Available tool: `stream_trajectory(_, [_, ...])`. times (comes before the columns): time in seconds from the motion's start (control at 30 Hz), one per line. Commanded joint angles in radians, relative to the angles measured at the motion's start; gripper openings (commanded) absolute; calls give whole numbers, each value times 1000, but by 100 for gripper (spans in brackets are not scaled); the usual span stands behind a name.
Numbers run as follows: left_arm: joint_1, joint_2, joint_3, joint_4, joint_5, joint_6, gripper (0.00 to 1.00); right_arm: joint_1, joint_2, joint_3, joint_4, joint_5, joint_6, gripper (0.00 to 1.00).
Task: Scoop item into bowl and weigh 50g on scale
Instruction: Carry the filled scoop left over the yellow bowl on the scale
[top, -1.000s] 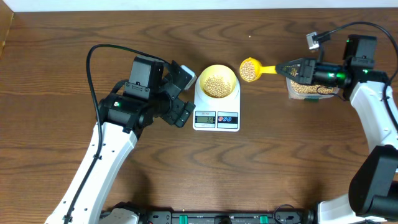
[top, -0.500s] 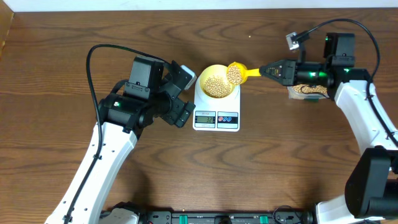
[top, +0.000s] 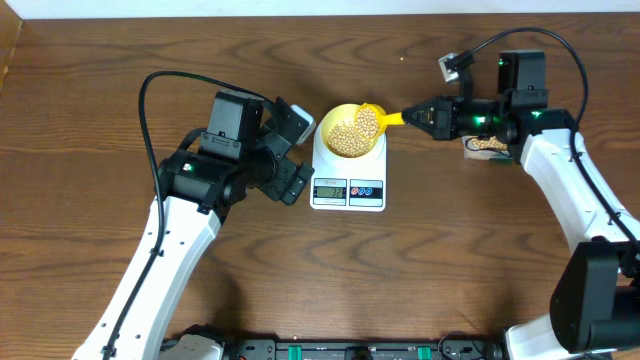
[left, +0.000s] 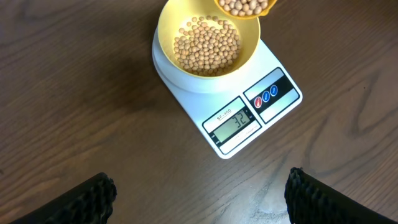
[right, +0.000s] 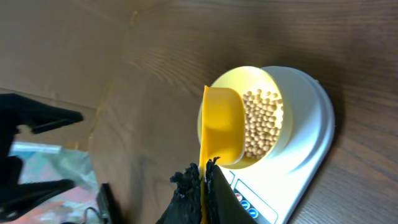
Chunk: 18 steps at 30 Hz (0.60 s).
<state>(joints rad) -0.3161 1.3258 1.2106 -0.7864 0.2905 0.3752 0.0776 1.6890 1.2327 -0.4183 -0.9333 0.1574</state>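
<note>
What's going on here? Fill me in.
The right tool is shut on a yellow scoop by its handle, holding it, full of beans, over the rim of the bowl. The bowl sits on the scale, already partly filled; the display reads 32. The left tool hangs open beside the scale, holding nothing.

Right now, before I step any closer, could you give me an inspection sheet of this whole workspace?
Surface: brown wooden table, grain showing.
Job's things: small pale yellow round bowl, partly filled with small round beige beans, standing on the white digital kitchen scale; display reads 32.
Clutter: bright yellow plastic scoop holding beans over the bowl; clear plastic tub of beans, half hidden by the right arm.
Grippers: left pincer open, empty, beside the scale; right pincer shut on the scoop's handle.
Cables: black cable looping off the left arm; another over the right arm.
Surroundings: black rail along the near edge.
</note>
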Motion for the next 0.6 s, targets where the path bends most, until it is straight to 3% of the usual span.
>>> stream_trajectory(0.0, [0,-6,-14,-3,16,17,89,26,6,-5,11,90,11,1])
stream_trajectory(0.57, [0,-6,-14,-2,16,17,89,114,6,-5,90,222,-63,1])
